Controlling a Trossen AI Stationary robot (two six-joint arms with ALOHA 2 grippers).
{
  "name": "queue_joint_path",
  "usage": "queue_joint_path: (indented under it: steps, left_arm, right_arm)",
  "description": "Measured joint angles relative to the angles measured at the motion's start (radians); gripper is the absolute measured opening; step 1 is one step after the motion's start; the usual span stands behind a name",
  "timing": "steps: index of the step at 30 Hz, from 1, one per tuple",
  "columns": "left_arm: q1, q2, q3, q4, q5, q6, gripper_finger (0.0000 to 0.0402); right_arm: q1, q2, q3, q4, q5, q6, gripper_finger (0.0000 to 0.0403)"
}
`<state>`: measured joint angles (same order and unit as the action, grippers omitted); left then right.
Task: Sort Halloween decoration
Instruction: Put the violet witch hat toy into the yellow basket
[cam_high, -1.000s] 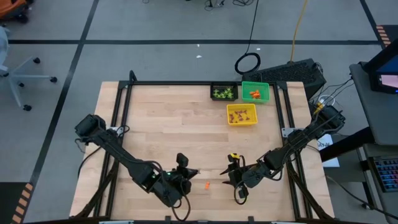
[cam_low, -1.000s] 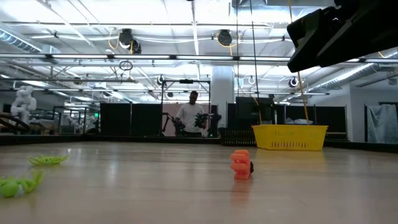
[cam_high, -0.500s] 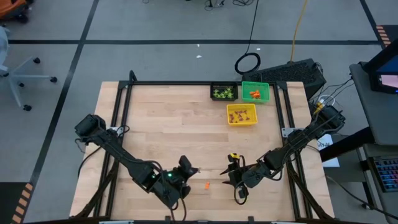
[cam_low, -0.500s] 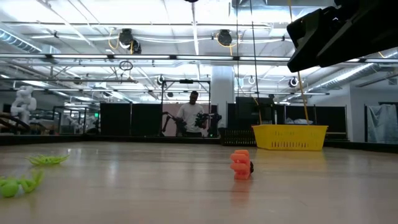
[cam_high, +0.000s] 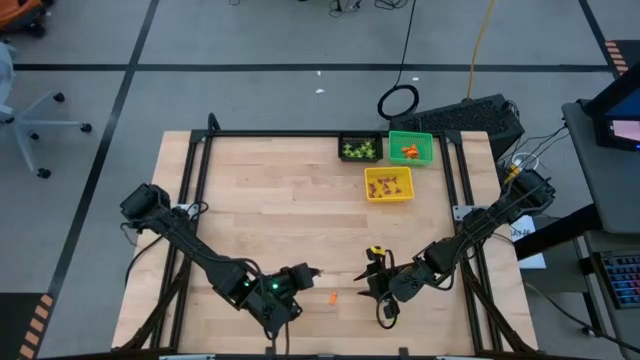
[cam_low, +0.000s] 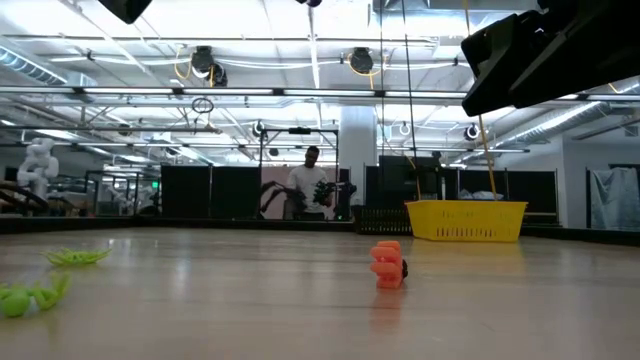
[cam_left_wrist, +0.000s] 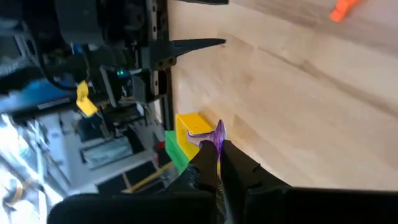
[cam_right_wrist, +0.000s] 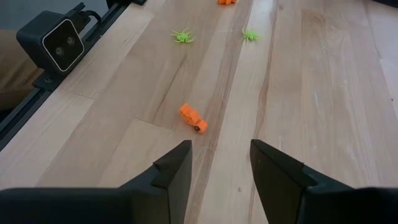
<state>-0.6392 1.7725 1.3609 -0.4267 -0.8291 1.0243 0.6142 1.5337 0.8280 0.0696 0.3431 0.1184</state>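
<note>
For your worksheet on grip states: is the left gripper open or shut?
Shut. In its wrist view the left gripper pinches a purple trinket between closed fingers.

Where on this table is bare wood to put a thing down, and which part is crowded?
Free: the wide wood between the left arm's base and the yellow bin. Crowded: the far right corner, where the black bin, green bin and yellow bin cluster, and the near edge, where the left gripper, right gripper and an orange trinket sit.

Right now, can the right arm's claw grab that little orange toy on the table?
Probably yes. The right gripper is open, and the orange trinket lies on bare wood just ahead of its fingers, with nothing between them.
</note>
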Motion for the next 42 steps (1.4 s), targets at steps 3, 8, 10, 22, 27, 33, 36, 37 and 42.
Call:
queue_joint_path:
  steps: [3,8,10,22,27,33,36,37,42]
  left_arm:
    - [0.000,0.000,0.000,0.000,0.000,0.076,0.0005]
    - [0.000,0.000,0.000,0.000,0.000,0.138,0.0005]
    - [0.000,0.000,0.000,0.001,0.000,0.142,0.0005]
    - [0.020,0.000,-0.001,0.033,0.001,0.100,0.0005]
    - [0.039,0.000,-0.001,0.085,0.009,-0.009,0.0006]
    - [0.060,0.000,-0.001,0.125,0.014,-0.124,0.0006]
    - [0.070,0.000,-0.001,0.137,0.014,-0.129,0.0006]
    - [0.073,0.000,-0.001,0.141,0.014,-0.129,0.0006]
    - [0.101,0.000,-0.001,0.213,0.015,-0.129,0.0006]
  right_arm:
    - [0.000,0.000,0.000,0.000,0.000,0.000,0.0151]
    - [0.000,0.000,0.000,0.000,0.000,0.000,0.0151]
    - [0.000,0.000,0.000,0.000,0.000,0.000,0.0151]
    - [0.000,0.000,0.000,0.000,0.000,0.000,0.0151]
    - [0.000,0.000,0.000,-0.002,0.000,0.000,0.0151]
    - [0.005,0.000,0.000,-0.055,0.025,0.029,0.0151]
    - [0.017,-0.006,0.000,-0.092,0.027,0.046,0.0151]
    - [0.022,-0.011,0.000,-0.105,0.027,0.056,0.0151]
    - [0.050,-0.067,0.000,-0.205,0.035,0.123,0.0151]
